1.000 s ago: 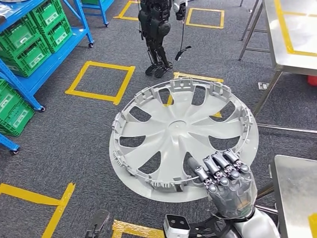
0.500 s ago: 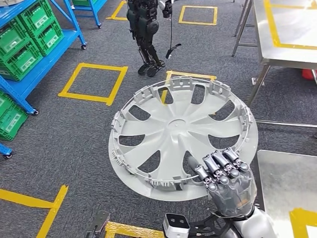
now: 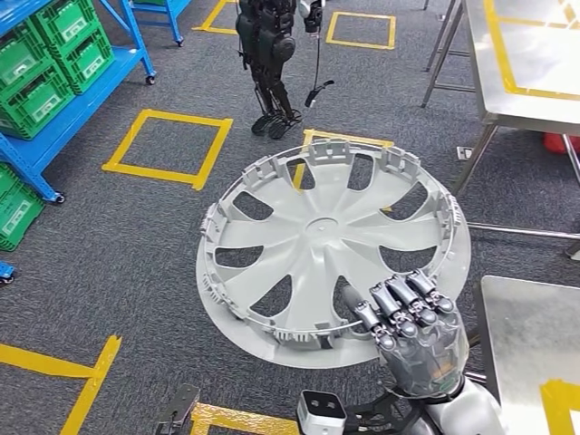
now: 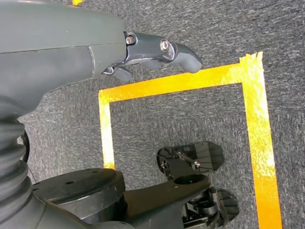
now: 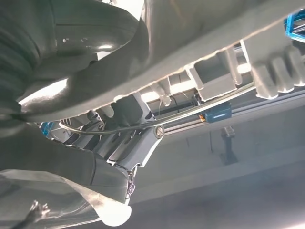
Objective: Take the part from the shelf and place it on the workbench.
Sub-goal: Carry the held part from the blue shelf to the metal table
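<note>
Gripping the near rim of the wheel cover, the right hand holds this large grey part flat and face-down in the air above the grey carpet, its fingers curled over the edge. A steel workbench corner sits just right of the hand. The left hand hangs over yellow floor tape, fingers apart, holding nothing. Blue shelving with green crates stands far left, another robot beyond.
</note>
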`<control>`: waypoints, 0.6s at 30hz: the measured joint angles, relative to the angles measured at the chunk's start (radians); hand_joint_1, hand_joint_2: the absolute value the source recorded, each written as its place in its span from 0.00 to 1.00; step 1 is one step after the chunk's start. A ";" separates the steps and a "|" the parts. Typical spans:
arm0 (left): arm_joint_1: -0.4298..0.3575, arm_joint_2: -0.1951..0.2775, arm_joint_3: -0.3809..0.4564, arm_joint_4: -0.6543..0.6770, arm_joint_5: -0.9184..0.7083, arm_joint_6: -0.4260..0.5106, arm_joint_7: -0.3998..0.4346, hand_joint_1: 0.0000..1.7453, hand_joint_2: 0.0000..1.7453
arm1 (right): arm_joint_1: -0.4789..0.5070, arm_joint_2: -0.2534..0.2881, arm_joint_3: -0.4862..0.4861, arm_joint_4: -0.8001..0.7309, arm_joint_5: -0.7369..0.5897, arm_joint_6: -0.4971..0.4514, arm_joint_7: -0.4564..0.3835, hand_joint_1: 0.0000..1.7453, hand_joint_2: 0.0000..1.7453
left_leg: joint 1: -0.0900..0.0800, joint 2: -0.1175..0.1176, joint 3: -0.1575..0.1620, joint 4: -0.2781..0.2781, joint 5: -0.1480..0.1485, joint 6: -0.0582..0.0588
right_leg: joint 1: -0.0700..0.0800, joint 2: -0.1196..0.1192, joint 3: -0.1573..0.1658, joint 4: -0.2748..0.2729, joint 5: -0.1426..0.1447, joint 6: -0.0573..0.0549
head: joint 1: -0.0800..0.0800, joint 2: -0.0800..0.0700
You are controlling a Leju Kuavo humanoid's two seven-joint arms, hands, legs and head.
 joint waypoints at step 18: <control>0.000 0.002 0.000 0.000 0.000 -0.002 0.000 0.00 1.00 | 0.000 0.000 0.000 0.000 0.000 0.000 -0.002 1.00 1.00 | -0.006 0.000 -0.002 0.004 0.000 0.011 | -0.006 0.000 -0.001 -0.003 0.006 0.010 | -0.001 0.000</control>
